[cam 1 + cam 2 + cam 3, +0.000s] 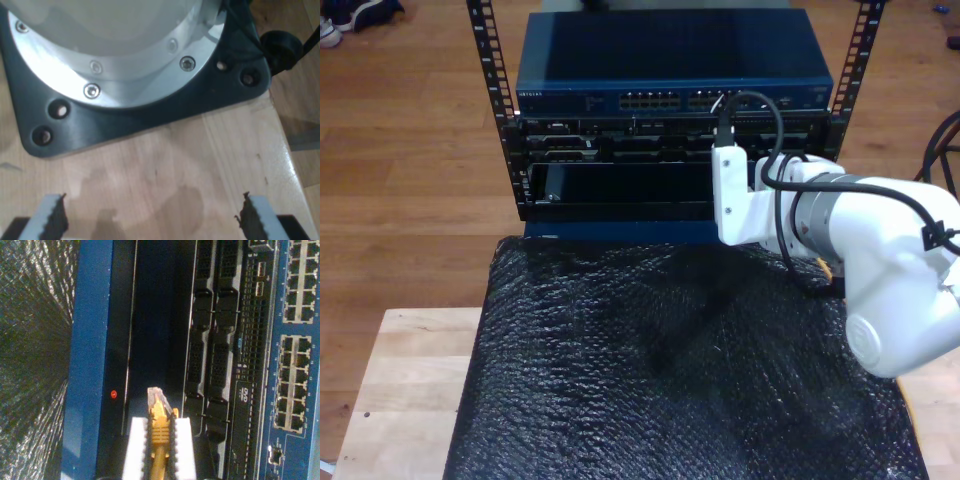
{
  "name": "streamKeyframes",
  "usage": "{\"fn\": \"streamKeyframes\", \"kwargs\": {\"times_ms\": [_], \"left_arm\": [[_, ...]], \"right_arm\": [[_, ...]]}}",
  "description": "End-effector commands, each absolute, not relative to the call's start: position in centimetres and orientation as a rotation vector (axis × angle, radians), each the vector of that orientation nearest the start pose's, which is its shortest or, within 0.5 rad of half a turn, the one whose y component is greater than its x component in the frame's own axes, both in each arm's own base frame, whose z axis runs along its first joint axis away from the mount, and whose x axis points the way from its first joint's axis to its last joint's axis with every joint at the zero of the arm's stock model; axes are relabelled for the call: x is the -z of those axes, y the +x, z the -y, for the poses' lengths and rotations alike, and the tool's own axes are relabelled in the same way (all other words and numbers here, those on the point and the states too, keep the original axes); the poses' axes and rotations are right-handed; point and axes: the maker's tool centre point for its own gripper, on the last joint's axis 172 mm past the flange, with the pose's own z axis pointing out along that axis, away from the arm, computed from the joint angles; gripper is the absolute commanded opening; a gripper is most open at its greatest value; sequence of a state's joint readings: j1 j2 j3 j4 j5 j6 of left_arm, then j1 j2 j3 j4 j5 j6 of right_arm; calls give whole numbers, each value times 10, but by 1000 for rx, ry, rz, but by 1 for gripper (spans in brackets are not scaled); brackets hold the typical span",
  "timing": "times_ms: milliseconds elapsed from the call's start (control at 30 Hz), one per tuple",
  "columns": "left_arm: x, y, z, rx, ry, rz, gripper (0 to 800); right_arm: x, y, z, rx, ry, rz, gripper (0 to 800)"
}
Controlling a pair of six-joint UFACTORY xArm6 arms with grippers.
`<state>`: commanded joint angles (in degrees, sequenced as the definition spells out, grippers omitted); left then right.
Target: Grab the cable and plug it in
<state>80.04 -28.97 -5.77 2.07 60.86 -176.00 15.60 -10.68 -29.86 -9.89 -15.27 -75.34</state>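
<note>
The rack (670,120) stands beyond the black mat (680,360). My second gripper (159,440) pinches the cable (159,432) just behind its plug (154,395), which faces a blank panel, well apart from the ports (292,385). Pushing here would likely jam the plug. My first gripper (150,220) hangs spread over the table (165,165).

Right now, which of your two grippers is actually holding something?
My second gripper: its white pads clamp the orange-yellow cable just behind its clear plug. My first gripper is open, with bare wooden table between its pads.

A DVD logo (245,394) (sideways) marks the black server panel (250,340).
</note>
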Motion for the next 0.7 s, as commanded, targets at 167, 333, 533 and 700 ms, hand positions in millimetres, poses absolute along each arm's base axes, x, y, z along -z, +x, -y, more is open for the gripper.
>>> {"fn": "streamKeyframes", "kwargs": {"times_ms": [167, 333, 533, 700], "left_arm": [[-30, 13, -117, 502, -2098, -2753, 800], [-30, 13, -117, 502, -2098, -2753, 800], [-30, 13, -117, 502, -2098, -2753, 800], [-30, 13, -117, 502, -2098, -2753, 800]], "right_arm": [[-265, 516, -177, -1143, 1451, -1846, 0], [-262, 516, -175, -1137, 1445, -1849, 0], [-276, 513, -176, -1208, 1404, -1800, 0], [-306, 516, -177, -1319, 1340, -1705, 0]]}}
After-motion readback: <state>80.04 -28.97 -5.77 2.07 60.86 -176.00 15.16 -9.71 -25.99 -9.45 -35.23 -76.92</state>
